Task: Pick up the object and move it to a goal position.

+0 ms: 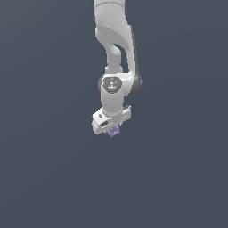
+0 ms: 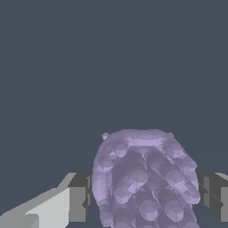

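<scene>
The pale purple, bumpy object [image 1: 113, 131] is seen directly beneath the white gripper [image 1: 112, 129] in the exterior view, against a plain dark grey ground; in the wrist view the object [image 2: 142, 178] is flanked by the two fingers [image 2: 78, 198] — one on each side, closed against it — so the lump is gripped between them.

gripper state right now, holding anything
gripper: closed on the purple lump, fingers pressed against both its sides.
</scene>
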`<state>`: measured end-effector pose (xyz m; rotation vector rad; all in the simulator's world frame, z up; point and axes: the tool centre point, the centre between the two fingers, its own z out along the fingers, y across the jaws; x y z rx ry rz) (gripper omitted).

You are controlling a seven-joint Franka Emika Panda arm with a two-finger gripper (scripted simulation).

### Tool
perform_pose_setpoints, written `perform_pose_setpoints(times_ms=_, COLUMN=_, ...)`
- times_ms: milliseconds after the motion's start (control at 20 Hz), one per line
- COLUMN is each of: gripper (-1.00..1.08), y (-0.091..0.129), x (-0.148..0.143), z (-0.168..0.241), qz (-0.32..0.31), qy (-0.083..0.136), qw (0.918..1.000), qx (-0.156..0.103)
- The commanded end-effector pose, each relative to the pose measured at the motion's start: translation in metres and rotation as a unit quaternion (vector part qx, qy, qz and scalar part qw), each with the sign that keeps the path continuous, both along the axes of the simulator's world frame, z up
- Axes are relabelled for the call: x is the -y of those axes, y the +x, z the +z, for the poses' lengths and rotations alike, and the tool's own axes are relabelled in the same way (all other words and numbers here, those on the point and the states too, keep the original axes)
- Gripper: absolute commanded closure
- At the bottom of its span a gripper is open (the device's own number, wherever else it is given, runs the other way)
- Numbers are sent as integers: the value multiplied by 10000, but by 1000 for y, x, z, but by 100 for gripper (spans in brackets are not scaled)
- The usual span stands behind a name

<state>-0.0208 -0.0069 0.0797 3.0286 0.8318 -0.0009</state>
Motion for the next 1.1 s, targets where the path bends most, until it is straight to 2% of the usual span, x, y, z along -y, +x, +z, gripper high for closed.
perform_pose_setpoints(times_ms=0, gripper=108, y=-3, x=-9, z=18, qz=4, qy=-1, qw=10000, qx=5)
perform_pose_setpoints(times_ms=650, gripper=108, y=-22, x=-70, z=145, qz=8, qy=-5, qw=10000, qx=4)
perform_pose_setpoints(times_ms=1050, gripper=108, y=-28, x=-96, z=199, qz=10, qy=2, qw=10000, qx=2)
